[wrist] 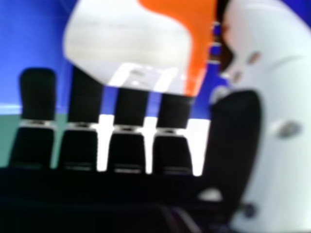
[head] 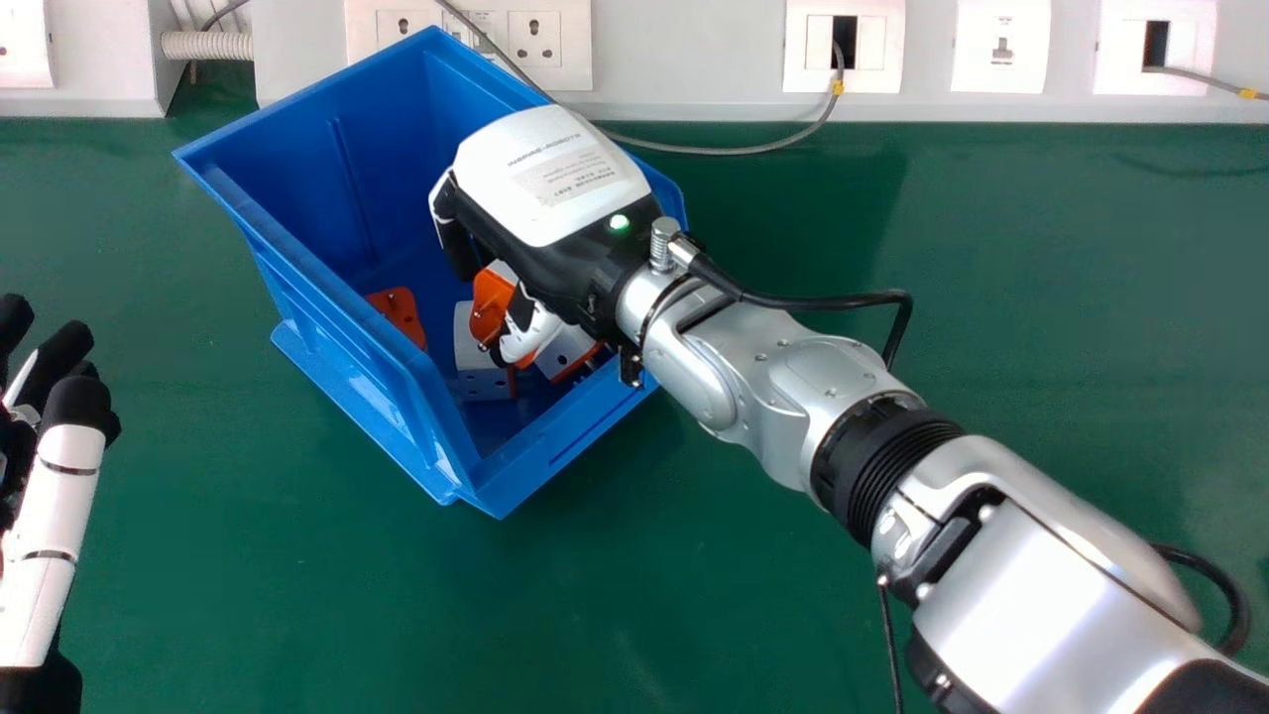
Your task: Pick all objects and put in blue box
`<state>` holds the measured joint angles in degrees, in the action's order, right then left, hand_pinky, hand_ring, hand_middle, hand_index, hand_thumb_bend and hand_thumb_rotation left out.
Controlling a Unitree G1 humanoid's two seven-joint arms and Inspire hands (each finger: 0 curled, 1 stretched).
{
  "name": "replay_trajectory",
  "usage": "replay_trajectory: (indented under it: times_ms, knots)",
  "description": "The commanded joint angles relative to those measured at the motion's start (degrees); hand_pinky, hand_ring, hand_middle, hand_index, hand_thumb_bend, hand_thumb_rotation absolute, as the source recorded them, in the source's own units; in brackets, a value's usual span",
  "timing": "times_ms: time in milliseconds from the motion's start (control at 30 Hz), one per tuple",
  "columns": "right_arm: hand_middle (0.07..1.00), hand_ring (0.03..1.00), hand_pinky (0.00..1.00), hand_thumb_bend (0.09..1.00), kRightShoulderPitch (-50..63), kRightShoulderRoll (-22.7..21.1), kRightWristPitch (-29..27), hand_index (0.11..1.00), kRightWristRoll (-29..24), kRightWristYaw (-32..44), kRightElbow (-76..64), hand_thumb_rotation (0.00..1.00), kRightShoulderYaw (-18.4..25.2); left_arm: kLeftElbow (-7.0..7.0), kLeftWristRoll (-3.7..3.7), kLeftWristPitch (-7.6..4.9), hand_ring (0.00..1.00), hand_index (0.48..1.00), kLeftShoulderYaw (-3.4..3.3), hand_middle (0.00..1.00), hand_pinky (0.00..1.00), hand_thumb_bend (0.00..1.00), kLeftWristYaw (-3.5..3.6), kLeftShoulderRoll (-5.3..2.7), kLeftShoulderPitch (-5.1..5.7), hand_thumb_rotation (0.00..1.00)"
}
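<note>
Blue plastic box (head: 288, 169), orange-white piece (wrist: 129, 43) seemingly against fingers (head: 454, 243)

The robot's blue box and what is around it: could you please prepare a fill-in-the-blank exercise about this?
The black and white right hand is at the blue plastic box, which stands on a ____ tabletop. The black and white left hand is at the head view's ____ edge. In the right hand view, the blunt-ended object is white and ____.
Missing words: green; left; orange.
</note>
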<state>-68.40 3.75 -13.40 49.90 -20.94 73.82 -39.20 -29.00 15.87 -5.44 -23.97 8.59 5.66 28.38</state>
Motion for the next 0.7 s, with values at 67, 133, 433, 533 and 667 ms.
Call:
replay_trajectory:
  times_ms: [67, 133, 433, 533, 667]
  knots:
    - [0.481, 0.446, 0.37, 0.501, -1.23, 0.49, 0.31, 0.468, 0.9, -3.75, -1.1, 0.0, -1.21, -1.95, 0.09, 0.05, 0.95, 0.959, 0.13, 0.93, 0.92, 0.52, -0.22, 0.19, 0.31, 0.7]
    - [0.481, 0.446, 0.37, 0.501, -0.97, 0.75, 0.24, 0.468, 0.66, -4.19, -1.0, 0.0, -1.33, -1.75, 0.14, 0.06, 0.95, 0.959, 0.2, 0.93, 0.92, 0.52, -0.02, 0.36, 0.11, 0.7]
    - [0.513, 0.459, 0.36, 0.498, -0.54, 1.35, 1.28, 0.483, -2.84, 2.55, -0.98, 0.0, 1.05, -1.42, -0.24, -0.29, 0.96, 0.969, 0.09, 0.94, 0.95, 0.52, 0.6, 0.81, 0.27, 0.72]
    - [0.592, 0.546, 0.43, 0.553, -0.52, 1.2, 2.22, 0.554, -2.92, 4.2, -1.29, 0.0, 0.84, -1.69, -0.44, -0.35, 0.96, 0.971, 0.26, 0.94, 0.95, 0.53, 0.6, 0.72, 0.35, 0.72]
    - [0.792, 0.757, 0.61, 0.681, -0.63, 1.17, 2.89, 0.759, -2.41, 4.84, -1.61, 0.07, 0.3, -1.78, -0.74, -0.54, 0.96, 0.974, 0.33, 0.94, 0.95, 0.53, 0.54, 0.57, 0.51, 0.73]
